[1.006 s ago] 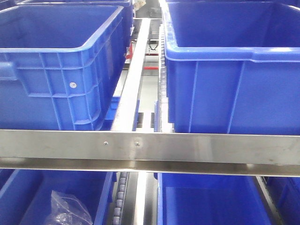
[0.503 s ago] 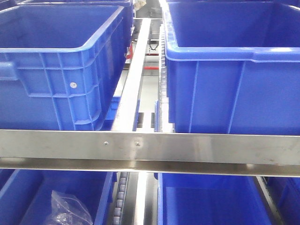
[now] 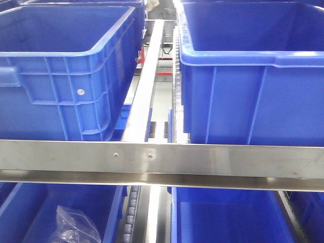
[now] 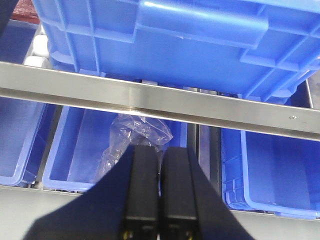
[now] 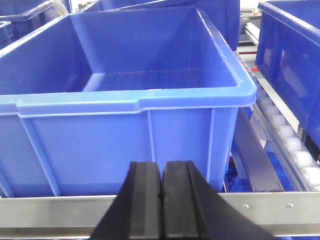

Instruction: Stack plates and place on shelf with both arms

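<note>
No plates show in any view; they are out of view. The shelf is a rack with a steel front rail [image 3: 162,159] carrying blue bins. My left gripper [image 4: 160,150] is shut with nothing between its black fingers; it points at the lower level, below the rail [image 4: 150,100], toward a bin holding a clear plastic bag [image 4: 135,135]. My right gripper [image 5: 161,167] is also shut and empty, level with the rail [image 5: 280,207], in front of a large blue bin [image 5: 125,100]. Neither gripper appears in the front view.
Two big blue bins [image 3: 66,66] [image 3: 253,76] sit on the upper level, split by a white roller track [image 3: 147,86]. Lower bins [image 3: 228,223] lie under the rail, one with a plastic bag [image 3: 76,228]. Roller wheels [image 5: 290,145] run to the right of the right-hand bin.
The front view has shifted very slightly; the bins and rail sit a few pixels to the right. Nothing else differs.
</note>
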`<state>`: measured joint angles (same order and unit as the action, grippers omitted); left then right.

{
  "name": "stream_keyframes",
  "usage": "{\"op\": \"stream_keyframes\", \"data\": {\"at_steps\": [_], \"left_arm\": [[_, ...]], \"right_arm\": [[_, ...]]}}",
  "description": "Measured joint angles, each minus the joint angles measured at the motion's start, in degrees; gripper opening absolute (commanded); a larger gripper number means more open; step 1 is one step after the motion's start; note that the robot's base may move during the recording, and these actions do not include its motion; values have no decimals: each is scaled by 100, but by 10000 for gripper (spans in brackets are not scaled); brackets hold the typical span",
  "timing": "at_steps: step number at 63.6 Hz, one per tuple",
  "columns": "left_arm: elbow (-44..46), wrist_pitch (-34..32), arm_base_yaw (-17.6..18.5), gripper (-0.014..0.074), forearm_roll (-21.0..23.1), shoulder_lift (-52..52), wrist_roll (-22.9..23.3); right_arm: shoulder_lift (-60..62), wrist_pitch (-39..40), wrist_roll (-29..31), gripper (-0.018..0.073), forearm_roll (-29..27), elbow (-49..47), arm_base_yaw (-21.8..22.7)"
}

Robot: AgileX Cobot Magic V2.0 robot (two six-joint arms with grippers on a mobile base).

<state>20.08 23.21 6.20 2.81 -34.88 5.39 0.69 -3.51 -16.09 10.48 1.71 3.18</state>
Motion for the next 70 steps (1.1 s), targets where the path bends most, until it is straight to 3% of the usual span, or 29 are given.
{"op": "stream_keyframes", "data": {"at_steps": [25,70], "left_arm": [[0,9,0,83,0,0,0],[0,22,0,83,0,0,0]], "right_arm": [[0,-45,36,27,-311,-1,0],[0,-92,49,27,-322,-1,0]]}}
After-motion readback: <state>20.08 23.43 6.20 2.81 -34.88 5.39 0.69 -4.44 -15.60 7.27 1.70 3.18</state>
